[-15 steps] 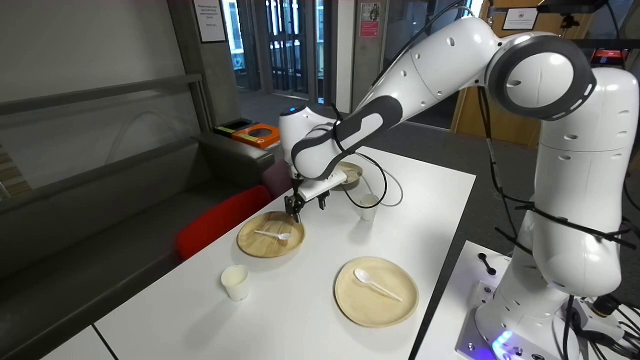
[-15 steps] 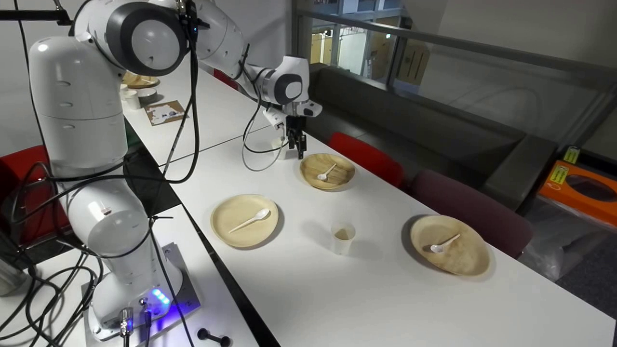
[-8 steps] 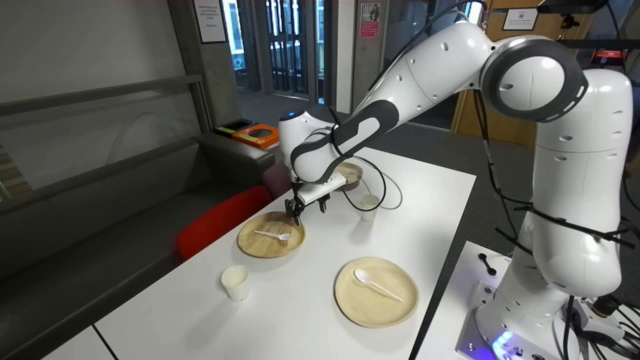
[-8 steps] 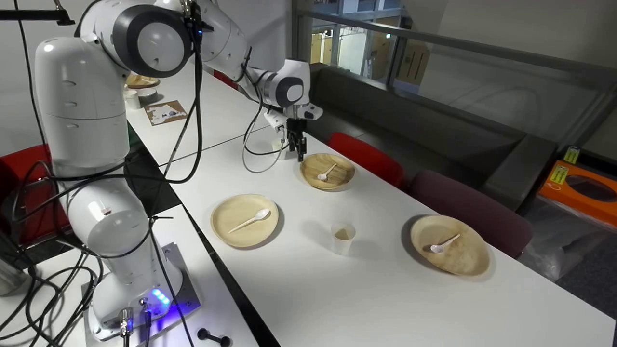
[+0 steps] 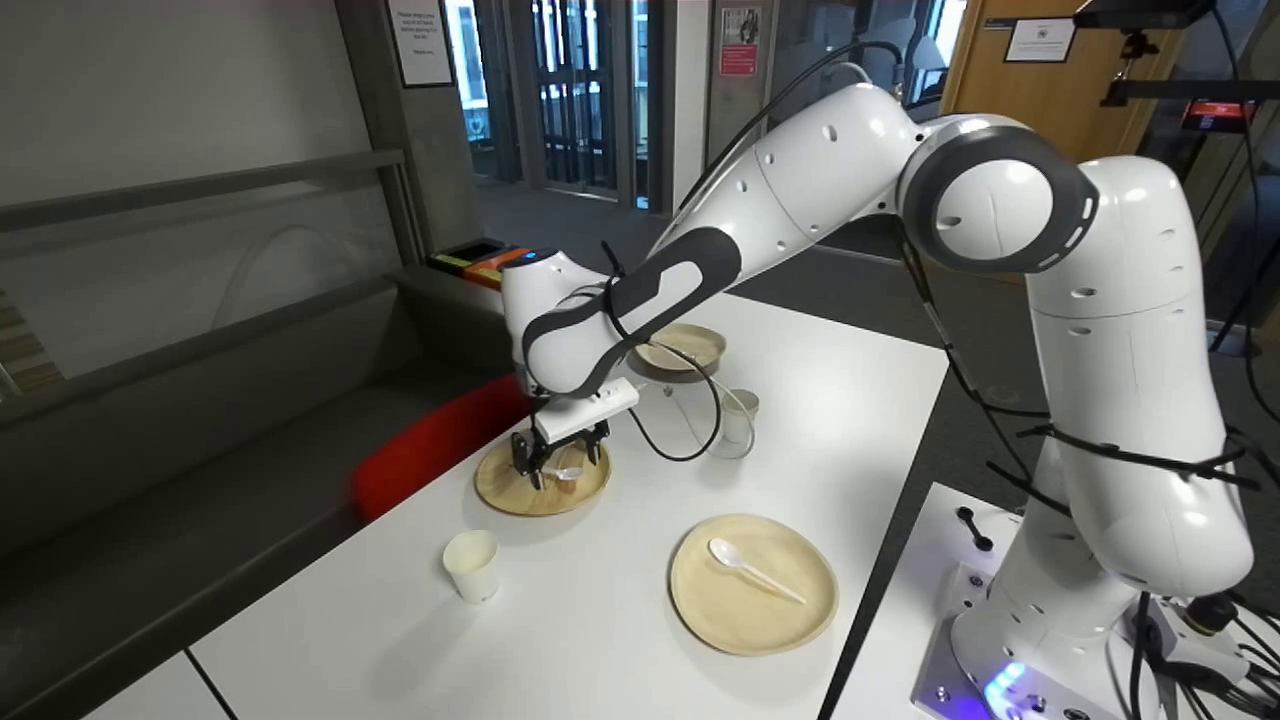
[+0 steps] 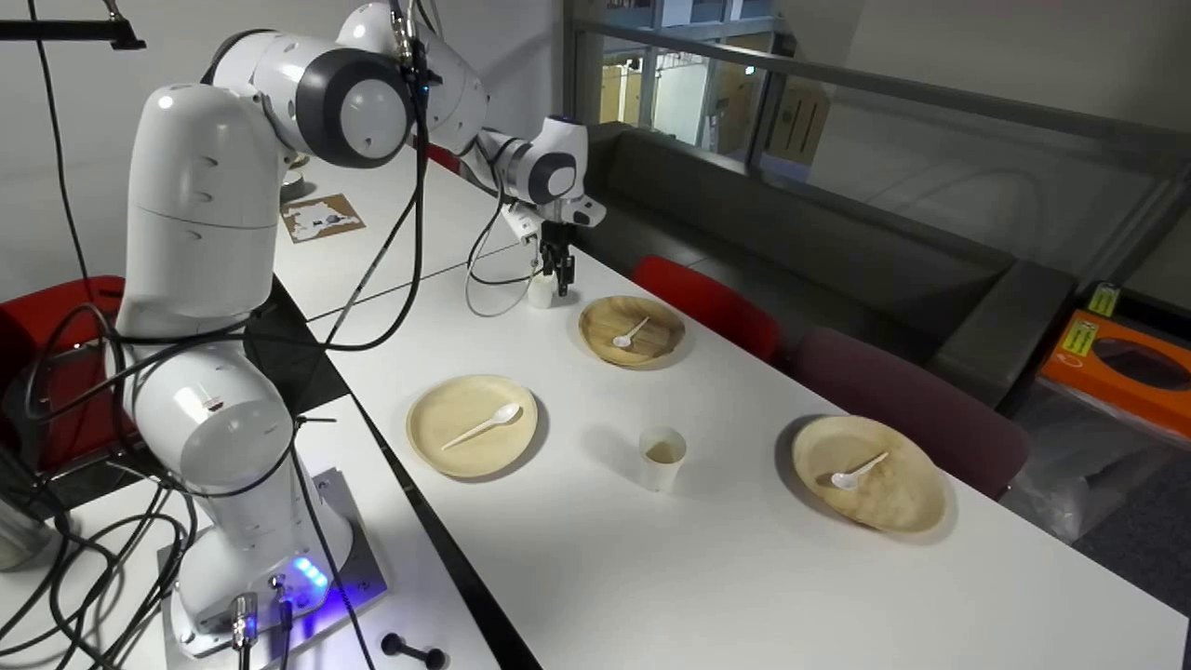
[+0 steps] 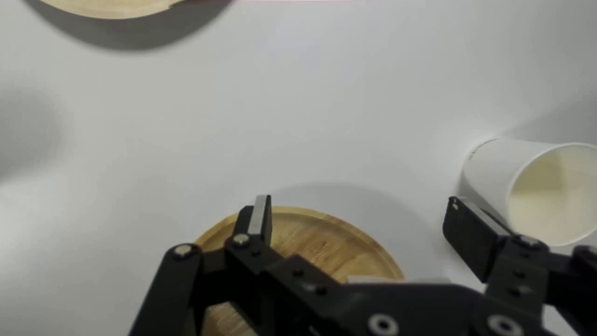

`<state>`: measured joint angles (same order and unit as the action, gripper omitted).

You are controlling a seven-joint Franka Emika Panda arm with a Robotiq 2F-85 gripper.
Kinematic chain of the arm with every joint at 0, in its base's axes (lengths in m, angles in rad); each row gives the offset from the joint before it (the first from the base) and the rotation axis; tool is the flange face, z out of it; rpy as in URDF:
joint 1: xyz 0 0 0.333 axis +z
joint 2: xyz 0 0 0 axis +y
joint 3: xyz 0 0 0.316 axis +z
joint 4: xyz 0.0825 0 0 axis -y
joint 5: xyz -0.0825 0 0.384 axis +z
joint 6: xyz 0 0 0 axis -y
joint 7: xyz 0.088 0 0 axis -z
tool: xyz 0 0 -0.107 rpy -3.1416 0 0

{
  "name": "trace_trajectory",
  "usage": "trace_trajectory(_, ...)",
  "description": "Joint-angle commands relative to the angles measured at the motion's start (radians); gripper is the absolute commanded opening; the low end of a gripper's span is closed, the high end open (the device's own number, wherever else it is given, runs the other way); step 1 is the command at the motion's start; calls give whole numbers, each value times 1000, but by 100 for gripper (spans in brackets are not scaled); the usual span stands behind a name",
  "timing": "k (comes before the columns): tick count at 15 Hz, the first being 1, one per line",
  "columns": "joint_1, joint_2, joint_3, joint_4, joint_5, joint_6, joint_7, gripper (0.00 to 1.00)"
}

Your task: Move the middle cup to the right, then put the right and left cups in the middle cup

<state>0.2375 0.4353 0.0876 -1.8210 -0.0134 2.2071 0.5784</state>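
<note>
Wrist view, gripper (image 7: pixel 357 205): we are seeing it hanging above the table (image 7: pixel 298 102), its jaws standing wide apart with nothing between them, presumably leaving room to straddle a cup.
Wrist view, nearer cup (image 7: pixel 529 182): it is standing just outside the jaw at this view's right, so we are expecting a sideways shift to precede any grasp.
Exterior view, nearer cup (image 5: pixel 473 570): it is standing upright on the table, clear of the gripper, its upward mouth inviting a grasp from above.
Exterior view, wooden plate (image 5: pixel 530 500): it is lying partly behind the gripper; we are reading it as table setting, not as a target.
Exterior view, farther cup (image 6: pixel 662 470): it is standing upright, well apart from the gripper and beyond the wooden plate; we are guessing it is awaiting nesting.
Cups in both exterior views: we are making out two; which is middle, or whether a third is nested, we cannot tell.
</note>
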Motion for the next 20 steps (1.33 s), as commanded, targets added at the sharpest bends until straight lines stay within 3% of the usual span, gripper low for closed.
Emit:
trace_trajectory(1, 43, 79, 6, 109, 31, -13, 33, 100)
trace_trajectory(8, 110, 218, -5, 251, 17, -20, 66, 100)
trace_trajectory(17, 129, 323, -23, 347, 20, -19, 68, 100)
trace_trajectory(18, 129, 328, -25, 349, 18, -14, 67, 75)
trace_trajectory(20, 130, 337, -30, 355, 18, -13, 67, 67)
